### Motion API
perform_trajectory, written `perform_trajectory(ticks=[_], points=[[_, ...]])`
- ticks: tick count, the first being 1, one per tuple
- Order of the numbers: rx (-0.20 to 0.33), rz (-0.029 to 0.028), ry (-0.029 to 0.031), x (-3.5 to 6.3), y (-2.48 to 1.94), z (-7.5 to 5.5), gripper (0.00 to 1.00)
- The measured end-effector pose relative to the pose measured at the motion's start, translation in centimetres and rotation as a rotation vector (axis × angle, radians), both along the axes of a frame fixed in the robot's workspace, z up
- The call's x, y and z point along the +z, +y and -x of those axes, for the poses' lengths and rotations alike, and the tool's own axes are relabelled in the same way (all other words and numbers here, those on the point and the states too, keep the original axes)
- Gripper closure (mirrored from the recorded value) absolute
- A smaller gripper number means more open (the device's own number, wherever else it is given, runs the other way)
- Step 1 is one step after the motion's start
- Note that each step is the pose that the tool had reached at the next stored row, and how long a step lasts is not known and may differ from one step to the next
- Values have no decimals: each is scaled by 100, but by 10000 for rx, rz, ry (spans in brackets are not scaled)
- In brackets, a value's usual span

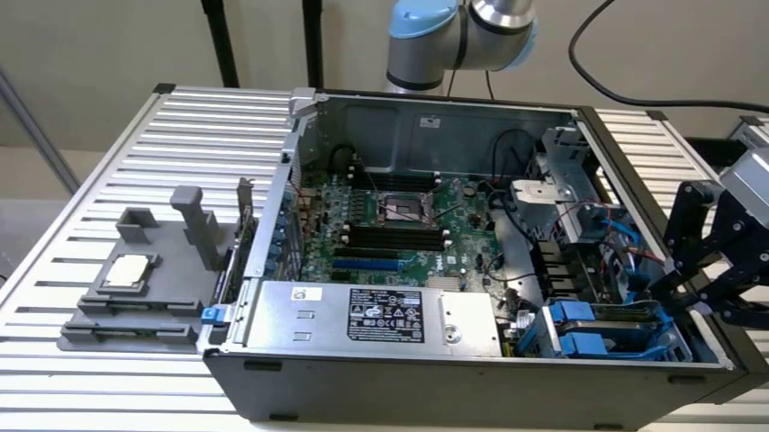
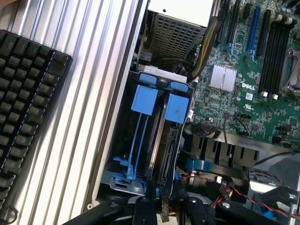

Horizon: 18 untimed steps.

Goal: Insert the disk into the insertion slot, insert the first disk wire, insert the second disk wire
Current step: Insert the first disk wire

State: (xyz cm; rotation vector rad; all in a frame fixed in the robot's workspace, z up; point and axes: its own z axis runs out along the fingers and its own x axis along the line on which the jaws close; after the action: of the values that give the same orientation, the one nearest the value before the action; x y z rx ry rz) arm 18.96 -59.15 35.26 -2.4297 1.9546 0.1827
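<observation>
The disk (image 2: 171, 137) sat edge-on in the slot (image 2: 154, 180) just ahead of the gripper (image 2: 163, 205), apparently fully in. It was grey metal in a bright blue frame with a square tab. It was probably dense, rigid and shock-sensitive, best held by the frame's tab or sides. The gripper was closed narrow, seemingly on a small black plug (image 2: 164, 212).

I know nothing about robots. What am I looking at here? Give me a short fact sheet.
Setting: open computer case on a slatted table
Gripper: close to the drive cage
Disk: blue-framed, apparently seated in the cage
Nearby: motherboard, power supply, keyboard
</observation>
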Motion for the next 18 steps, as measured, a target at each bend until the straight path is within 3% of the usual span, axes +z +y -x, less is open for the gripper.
perform_trajectory(ticks=[9, 15, 17, 18], points=[[59, 110, 0, 39, 1, 0, 71], [91, 230, 0, 46, 3, 0, 71], [103, 265, 2, 46, 4, 1, 73], [110, 277, 0, 47, 4, 0, 80]])
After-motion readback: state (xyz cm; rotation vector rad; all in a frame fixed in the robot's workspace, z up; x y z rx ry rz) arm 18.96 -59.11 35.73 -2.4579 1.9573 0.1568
